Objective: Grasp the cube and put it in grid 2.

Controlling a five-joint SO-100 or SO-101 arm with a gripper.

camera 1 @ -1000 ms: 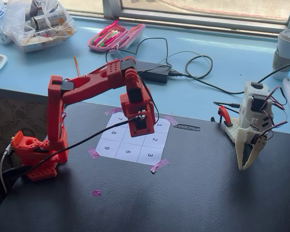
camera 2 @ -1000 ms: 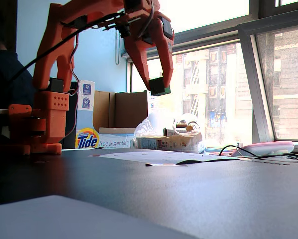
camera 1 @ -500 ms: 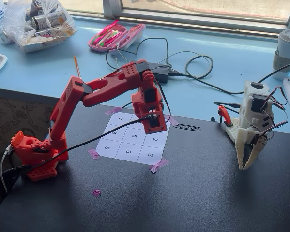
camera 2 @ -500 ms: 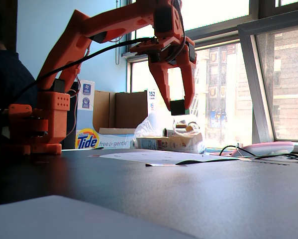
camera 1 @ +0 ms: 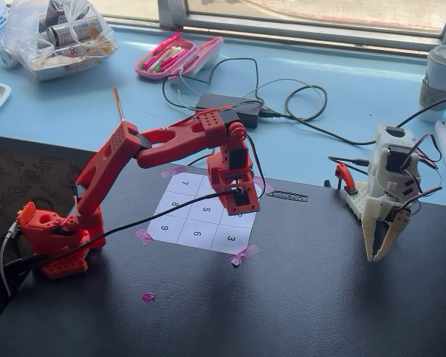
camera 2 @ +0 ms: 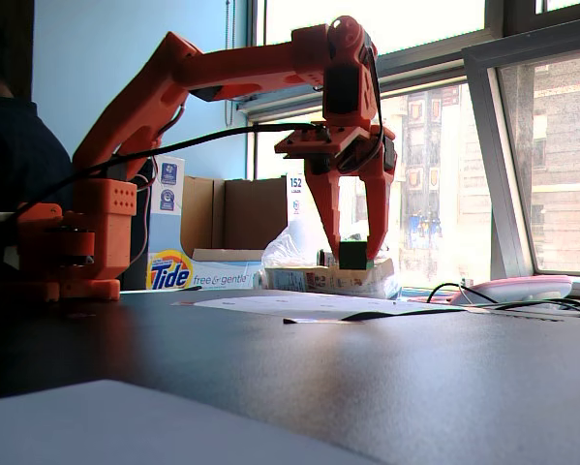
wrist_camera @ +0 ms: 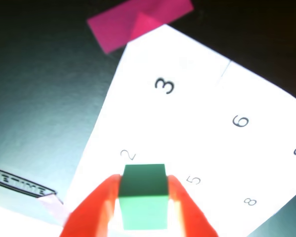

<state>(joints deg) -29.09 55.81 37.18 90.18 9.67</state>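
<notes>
The green cube (wrist_camera: 143, 195) sits between my red fingertips in the wrist view, and my gripper (wrist_camera: 143, 187) is shut on it. It hangs over the numbered sheet just below the printed "2" of grid 2 (wrist_camera: 129, 154). In a fixed view from table level the gripper (camera 2: 351, 254) holds the cube (camera 2: 352, 255) clear above the paper sheet (camera 2: 290, 304). In a fixed view from above, the red arm's gripper (camera 1: 237, 202) is over the sheet's right column and hides the cube and grid 2; cell 3 (camera 1: 231, 239) shows below it.
A white second arm (camera 1: 386, 193) stands at the right on the black mat. Pink tape pieces (camera 1: 243, 255) hold the sheet's corners. A black cable (camera 1: 118, 230) runs across the sheet. A pencil case (camera 1: 178, 56), charger and cup lie on the blue table behind.
</notes>
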